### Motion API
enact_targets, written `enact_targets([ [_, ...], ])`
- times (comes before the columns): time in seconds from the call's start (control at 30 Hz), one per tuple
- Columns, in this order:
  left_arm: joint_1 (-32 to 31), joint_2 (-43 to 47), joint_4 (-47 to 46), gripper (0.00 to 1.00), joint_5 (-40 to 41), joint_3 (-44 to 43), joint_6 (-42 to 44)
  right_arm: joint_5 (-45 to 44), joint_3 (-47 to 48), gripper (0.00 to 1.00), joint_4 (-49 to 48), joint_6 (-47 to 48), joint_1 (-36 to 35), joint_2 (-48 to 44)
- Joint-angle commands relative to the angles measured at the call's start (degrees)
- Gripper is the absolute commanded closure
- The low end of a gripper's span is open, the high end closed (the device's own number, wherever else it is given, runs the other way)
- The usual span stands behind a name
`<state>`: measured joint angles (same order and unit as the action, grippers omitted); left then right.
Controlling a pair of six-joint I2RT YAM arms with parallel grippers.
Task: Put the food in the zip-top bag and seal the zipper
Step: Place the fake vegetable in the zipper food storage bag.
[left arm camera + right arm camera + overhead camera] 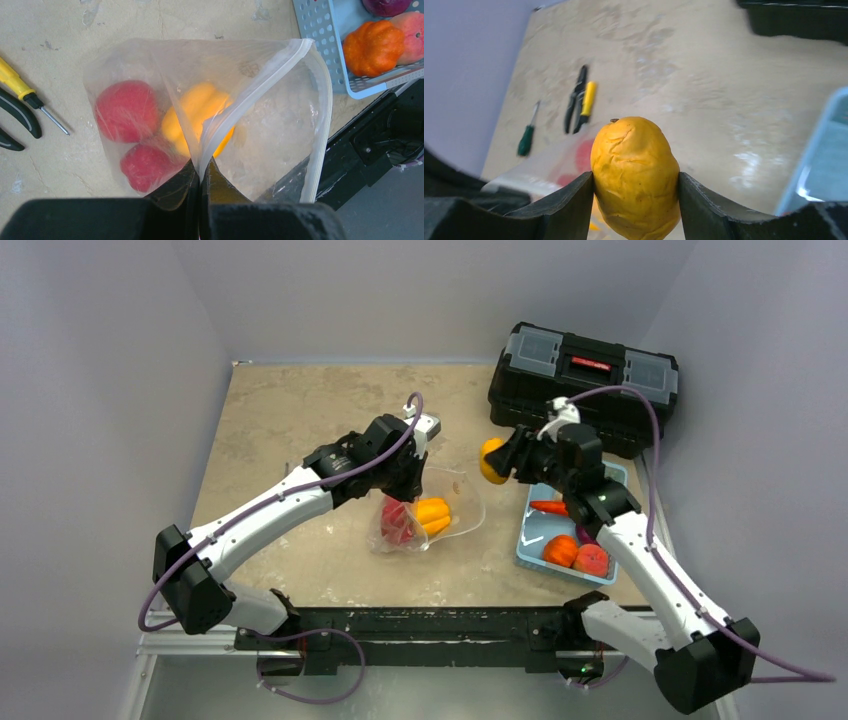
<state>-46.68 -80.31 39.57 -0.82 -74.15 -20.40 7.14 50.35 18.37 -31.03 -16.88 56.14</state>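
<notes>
Pincer on the right arm (636, 181) clamps a glossy yellow toy fruit (634, 150) above the bench (300, 420), near the clear crinkly zip-top bag (280, 125). Left pincer (200, 176) pinches its zipper rim (260, 85). Fruit looks light, slippery; grip its middle.

Our left gripper (201, 174) pinches the clear crinkly zip-top bag (280, 125); our right gripper (636, 185), raised, clamps a wrinkled yellow-orange toy fruit (634, 155).

Light was soft and even on my feeds; the zip-top bag (280, 125) glared faintly, and the right wrist's background blurred.
</notes>
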Motion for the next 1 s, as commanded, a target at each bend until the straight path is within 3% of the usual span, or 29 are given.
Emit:
enact_targets([
  [0.0, -0.24, 1.24, -0.95, 1.0, 0.62, -1.35, 0.34, 3.46, 3.57, 1.0, -7.0, 0.87, -9.03, 0.47],
  [0.2, -0.25, 1.27, -0.88, 1.0, 0.59, -1.36, 0.54, 4.48, 3.83, 0.99, -10.54, 2.89, -18.09, -1.76],
  [0.47, -0.17, 0.8, -1.01, 1.0, 0.6, -1.54, 0.53, 10.05, -1.63, 0.97, -14.01, 1.75, -22.87, -1.01],
  [0.7, -0.22, 0.68, -0.98, 1.0, 0.59, -1.56, 0.61, -1.19, -0.54, 0.97, -8.15, 3.6, -26.89, 3.1],
  [0.87, -0.17, 1.41, -1.68, 1.0, 0.49, -1.13, 0.78, -0.5, -0.51, 0.96, -9.42, 1.35, -28.04, 7.17],
  [0.97, -0.19, 2.24, -1.37, 1.0, 0.64, -1.69, 1.49, -7.67, 0.71, 0.96, -7.74, 0.75, -30.69, 8.88],
])
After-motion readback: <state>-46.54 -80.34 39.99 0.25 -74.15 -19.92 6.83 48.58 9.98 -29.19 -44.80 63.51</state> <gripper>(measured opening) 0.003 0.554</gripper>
